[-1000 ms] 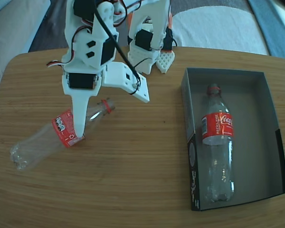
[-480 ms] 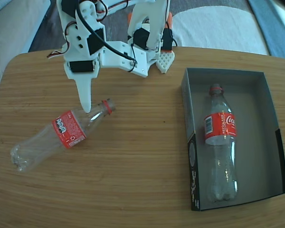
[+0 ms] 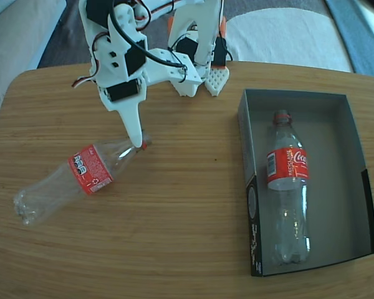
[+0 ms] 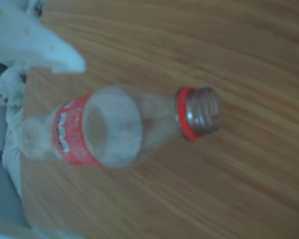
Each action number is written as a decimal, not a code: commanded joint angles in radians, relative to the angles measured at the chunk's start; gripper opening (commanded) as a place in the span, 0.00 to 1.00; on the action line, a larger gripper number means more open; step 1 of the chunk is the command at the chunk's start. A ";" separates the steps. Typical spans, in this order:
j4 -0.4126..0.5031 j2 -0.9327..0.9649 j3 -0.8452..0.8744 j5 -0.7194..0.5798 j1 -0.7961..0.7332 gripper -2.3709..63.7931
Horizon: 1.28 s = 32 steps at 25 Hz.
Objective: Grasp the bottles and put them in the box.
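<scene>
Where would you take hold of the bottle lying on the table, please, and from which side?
Probably from above, jaws straddling the bottle on the table across its narrow shoulder just behind the red neck ring: it lies flat, slimmer there, and the gripper already hangs over it.

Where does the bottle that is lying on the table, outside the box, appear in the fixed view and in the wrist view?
Fixed view: the loose bottle lies at left on the table, its open mouth pointing up-right, under the claw.
Wrist view: the same bottle fills the centre, mouth toward the right.
Shared landmark: its red neck ring, at the mouth end in both.
</scene>
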 commanded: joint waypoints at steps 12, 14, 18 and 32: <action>0.008 0.032 0.049 -0.055 -0.061 0.57; -0.005 0.044 0.048 -0.055 -0.049 0.57; -0.083 0.046 0.049 0.031 0.002 0.57; -0.224 0.029 0.110 0.078 -0.048 0.57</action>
